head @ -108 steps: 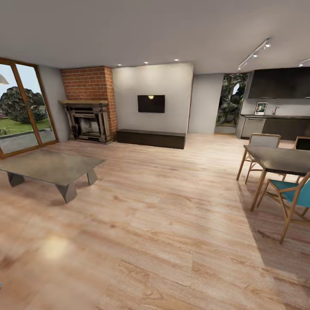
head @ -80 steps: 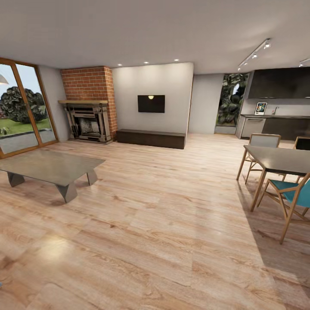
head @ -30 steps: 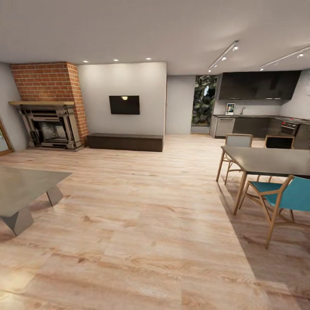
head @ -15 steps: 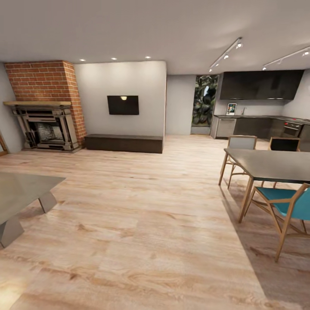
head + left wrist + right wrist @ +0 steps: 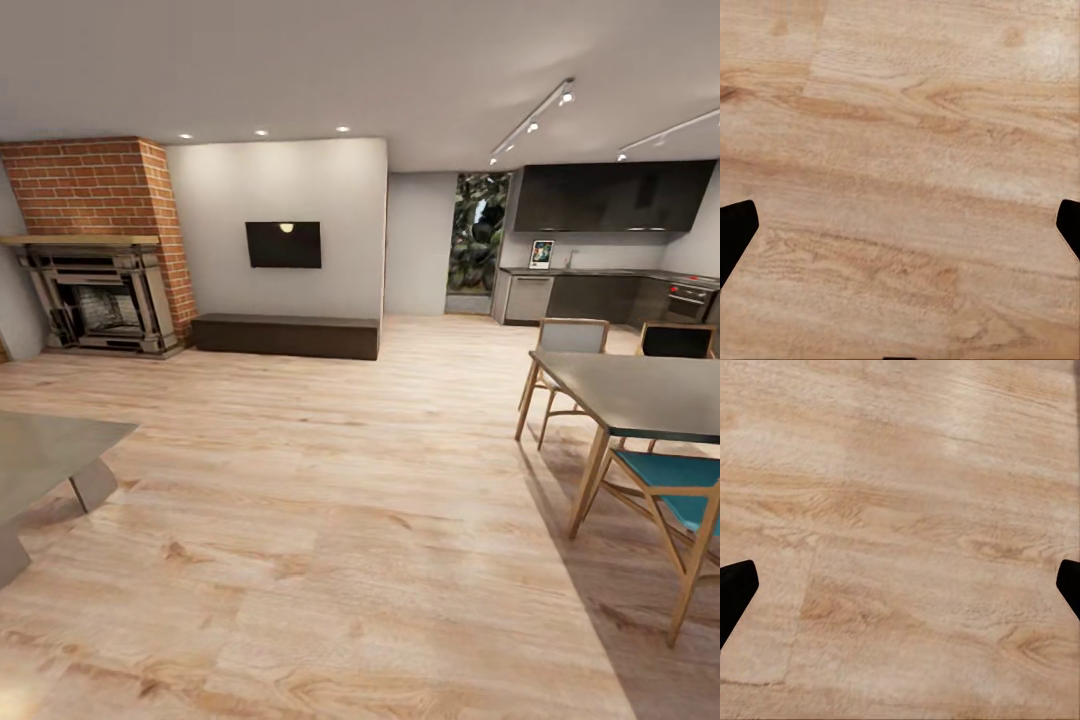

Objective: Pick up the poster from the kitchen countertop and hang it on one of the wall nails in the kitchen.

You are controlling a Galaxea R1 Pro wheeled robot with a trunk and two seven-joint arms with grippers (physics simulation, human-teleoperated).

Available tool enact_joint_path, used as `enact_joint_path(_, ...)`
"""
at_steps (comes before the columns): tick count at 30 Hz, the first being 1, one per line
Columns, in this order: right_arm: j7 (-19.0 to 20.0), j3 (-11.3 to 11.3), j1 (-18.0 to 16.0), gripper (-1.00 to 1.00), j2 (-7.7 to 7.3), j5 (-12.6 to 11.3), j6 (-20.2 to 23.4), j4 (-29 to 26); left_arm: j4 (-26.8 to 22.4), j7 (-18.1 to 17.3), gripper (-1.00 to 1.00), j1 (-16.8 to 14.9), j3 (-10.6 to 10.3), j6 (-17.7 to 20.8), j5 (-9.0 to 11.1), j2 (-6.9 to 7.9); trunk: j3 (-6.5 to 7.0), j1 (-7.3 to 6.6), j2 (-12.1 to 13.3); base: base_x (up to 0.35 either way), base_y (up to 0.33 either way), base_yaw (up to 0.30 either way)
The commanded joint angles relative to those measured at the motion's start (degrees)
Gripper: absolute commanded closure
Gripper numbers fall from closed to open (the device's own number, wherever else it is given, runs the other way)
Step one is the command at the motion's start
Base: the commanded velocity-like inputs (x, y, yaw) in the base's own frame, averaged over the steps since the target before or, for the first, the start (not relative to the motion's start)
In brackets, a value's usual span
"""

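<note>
The small white-bordered colourful poster (image 5: 541,254) stands, seemingly propped against the wall, at the distant grey worktop's (image 5: 600,272) left end, both grippers' fingers spread apart over wood flooring.

Far across the room, a small rectangular poster (image 5: 541,254) with a white border stands upright on the dark, thin-edged kitchen countertop (image 5: 600,272). It rests against the pale grey wall, beneath glossy dark upper cabinets (image 5: 610,196)

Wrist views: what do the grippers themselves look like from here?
Little of them shows. In each wrist view two flat black fingertips poke in from opposite edges: left gripper, right gripper. The tips are plain, matte and angular, tapering to blunt corners. No cables, markings or pads visible; light wood floor lies behind.
</note>
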Motion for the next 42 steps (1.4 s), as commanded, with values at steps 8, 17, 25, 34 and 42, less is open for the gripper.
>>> enact_joint_path(8,-0.04,0.07,-0.03,-1.00,0.00,0.03,-0.18,0.04,-0.06,-0.03,-1.00,-0.01,0.06,-0.09,-0.02,-0.01,-0.05,0.04,-0.02,0.338,0.000,0.000)
enact_joint_path(17,-0.04,0.23,-0.03,-1.00,0.06,0.10,-0.18,0.04,-0.06,-0.03,-1.00,-0.01,0.06,-0.09,-0.02,-0.01,-0.05,0.04,-0.02,0.338,-0.054,0.000)
enact_joint_path(25,-0.04,0.15,-0.03,-1.00,-0.04,0.12,-0.15,0.09,-0.06,-0.03,-1.00,-0.01,0.06,-0.09,-0.02,-0.01,-0.05,0.04,-0.02,0.338,-0.022,0.000)
enact_joint_path(34,-0.04,0.09,-0.03,-1.00,-0.24,0.12,-0.18,0.13,-0.06,-0.03,-1.00,0.00,0.06,-0.09,-0.02,-0.01,-0.05,0.04,-0.02,0.338,-0.001,0.000)
enact_joint_path(42,-0.04,0.16,-0.03,-1.00,-0.21,0.12,-0.18,0.08,-0.06,-0.03,-1.00,-0.03,0.06,-0.09,-0.01,-0.01,-0.05,0.04,-0.02,0.338,0.000,0.000)
